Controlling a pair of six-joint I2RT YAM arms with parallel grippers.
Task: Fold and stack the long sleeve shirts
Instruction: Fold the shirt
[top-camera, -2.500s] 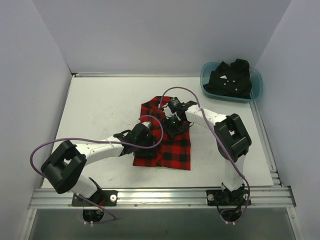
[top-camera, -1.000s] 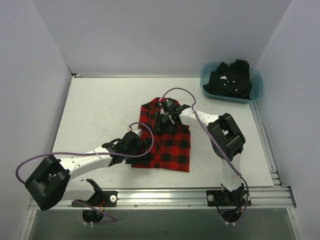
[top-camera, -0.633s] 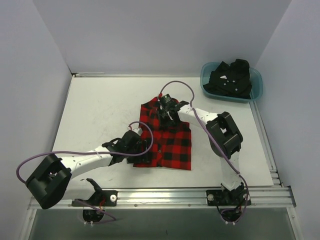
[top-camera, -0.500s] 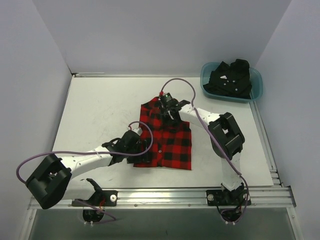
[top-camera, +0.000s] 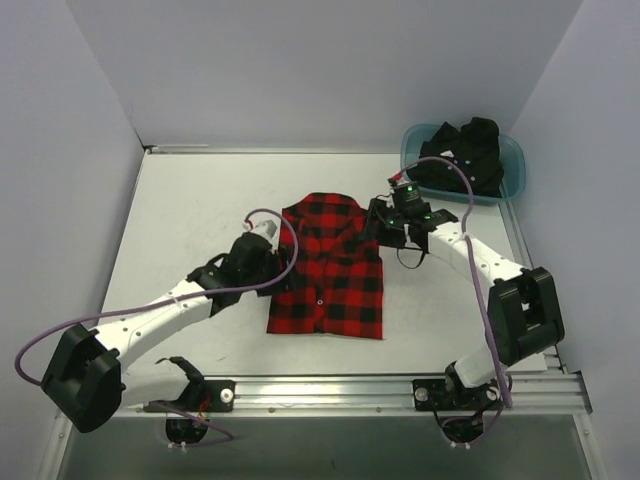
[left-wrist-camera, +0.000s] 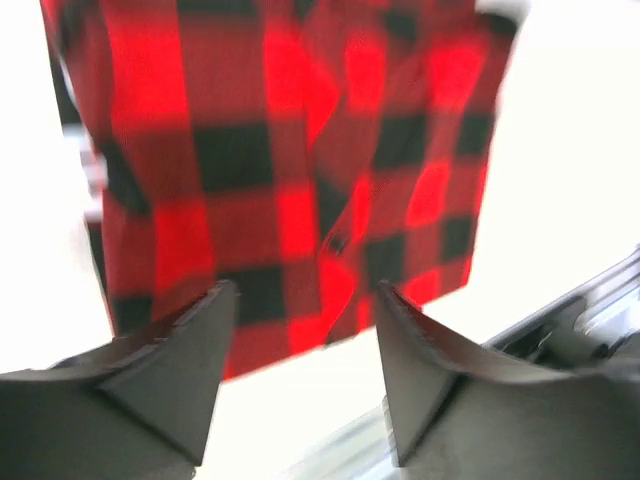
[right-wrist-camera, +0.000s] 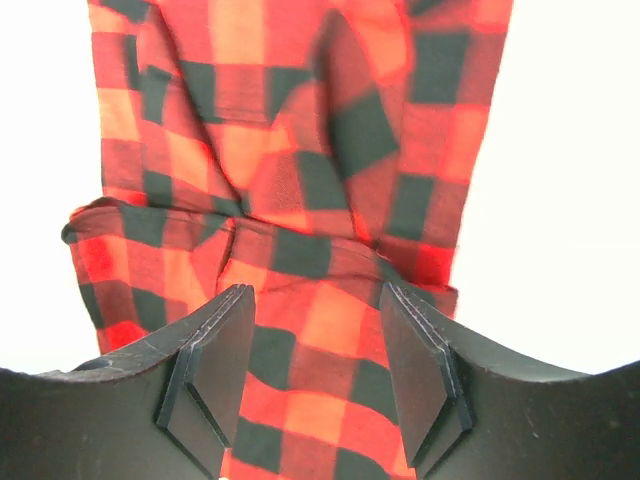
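The red-and-black check flannel shirt (top-camera: 328, 263) lies folded flat in a rectangle in the middle of the table. It fills the left wrist view (left-wrist-camera: 280, 160) and the right wrist view (right-wrist-camera: 300, 180). My left gripper (top-camera: 268, 262) is open and empty, just off the shirt's left edge. My right gripper (top-camera: 383, 228) is open and empty at the shirt's upper right corner. The black shirt (top-camera: 462, 158) with small white marks lies crumpled in the teal tub (top-camera: 511, 185) at the back right.
Grey walls close in the table on the left, back and right. A metal rail (top-camera: 320, 388) runs along the near edge. Purple cables loop over both arms.
Both grippers have let go of the flannel and pulled off it, the left one to the shirt's left edge, the right one to its upper right. The shirt now lies flat and folded.
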